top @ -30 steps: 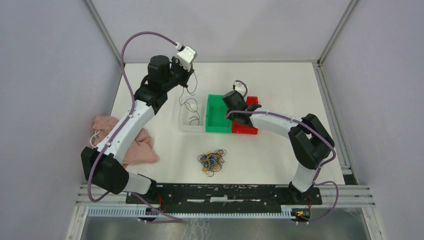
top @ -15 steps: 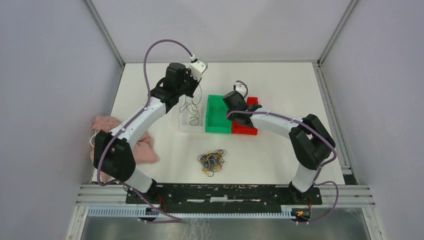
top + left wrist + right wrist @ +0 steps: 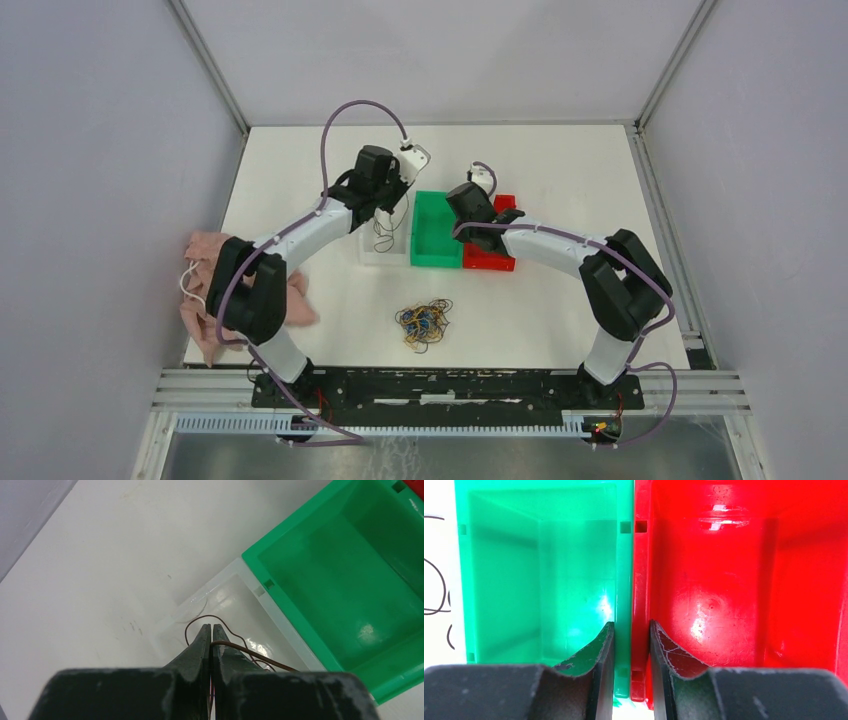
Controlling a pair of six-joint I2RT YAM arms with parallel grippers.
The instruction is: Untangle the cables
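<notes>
Left gripper (image 3: pixel 210 627) swung right — brown cable (image 3: pixel 260 657) pinched in it

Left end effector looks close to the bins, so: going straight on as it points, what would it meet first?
Probably the clear bin, its floor or side wall; the left end effector, shut on a brown cable, points into it. Depth is unclear.

Cables (image 3: pixel 424 322) tangled in heap; brown strand (image 3: pixel 260 658) hanging
</notes>
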